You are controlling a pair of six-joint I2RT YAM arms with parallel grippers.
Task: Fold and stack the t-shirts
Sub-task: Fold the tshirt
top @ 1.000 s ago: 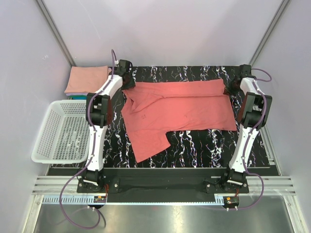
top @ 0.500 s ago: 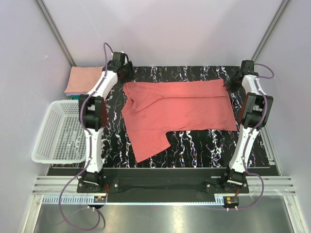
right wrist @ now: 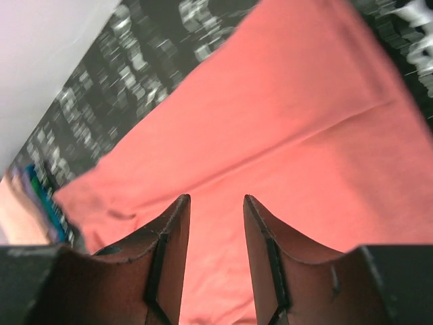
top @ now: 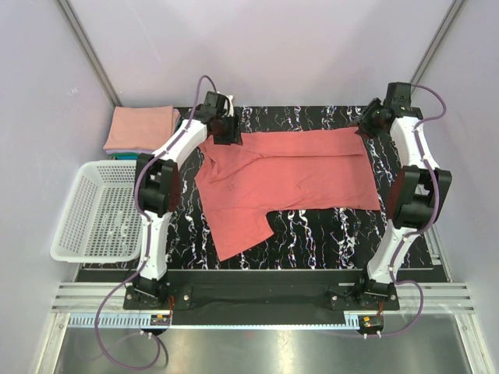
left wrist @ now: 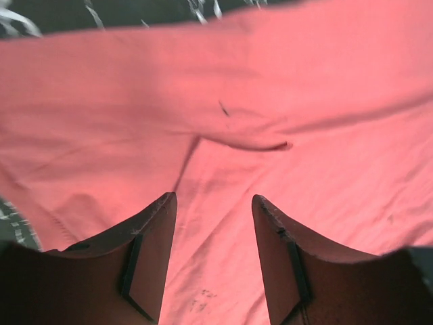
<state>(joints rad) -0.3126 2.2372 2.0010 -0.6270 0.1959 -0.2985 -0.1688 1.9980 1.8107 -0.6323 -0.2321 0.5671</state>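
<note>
Jaws of the left gripper [left wrist: 213, 203] stand parted and empty just above the far left corner of the coral-red t-shirt [top: 296, 171]. The right gripper [right wrist: 216, 200] gapes empty over its far right corner. The shirt lies spread on the black marbled table [top: 327, 226]. A folded salmon pink t-shirt [top: 140, 126] sits behind the white mesh basket [top: 101, 210].

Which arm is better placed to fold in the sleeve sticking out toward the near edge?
Left, probably: the sleeve lies on the left side of the coral-red t-shirt, nearer the left gripper, which is open over the cloth. The right gripper sits at the far right corner.
</note>
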